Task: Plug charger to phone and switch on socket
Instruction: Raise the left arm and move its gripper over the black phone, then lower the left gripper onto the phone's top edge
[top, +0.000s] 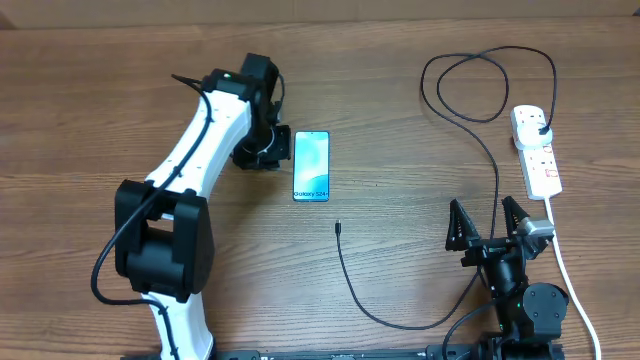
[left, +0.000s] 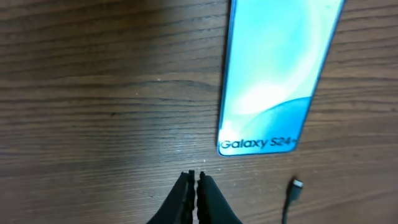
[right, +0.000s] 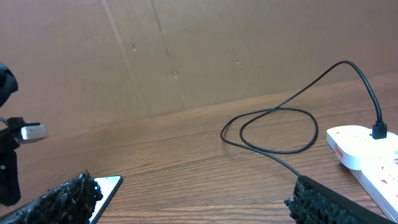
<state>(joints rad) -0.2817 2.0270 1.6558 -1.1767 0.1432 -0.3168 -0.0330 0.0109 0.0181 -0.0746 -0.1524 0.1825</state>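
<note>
The phone (top: 311, 165) lies flat mid-table, screen lit light blue, "Galaxy" text at its near end; it also shows in the left wrist view (left: 273, 74) and, partly, in the right wrist view (right: 107, 190). The charger cable (top: 470, 115) loops from its plug in the white socket strip (top: 537, 150) to its connector tip (top: 339, 227), lying loose near the phone's near end (left: 296, 185). My left gripper (top: 262, 150) is shut and empty, just left of the phone (left: 195, 177). My right gripper (top: 490, 225) is open and empty near the front right (right: 193, 199).
The socket's thick white cord (top: 570, 280) runs toward the front right edge. The socket strip (right: 367, 155) and cable loop (right: 273, 130) lie ahead of the right gripper. A brown board wall (right: 186, 50) stands behind the table.
</note>
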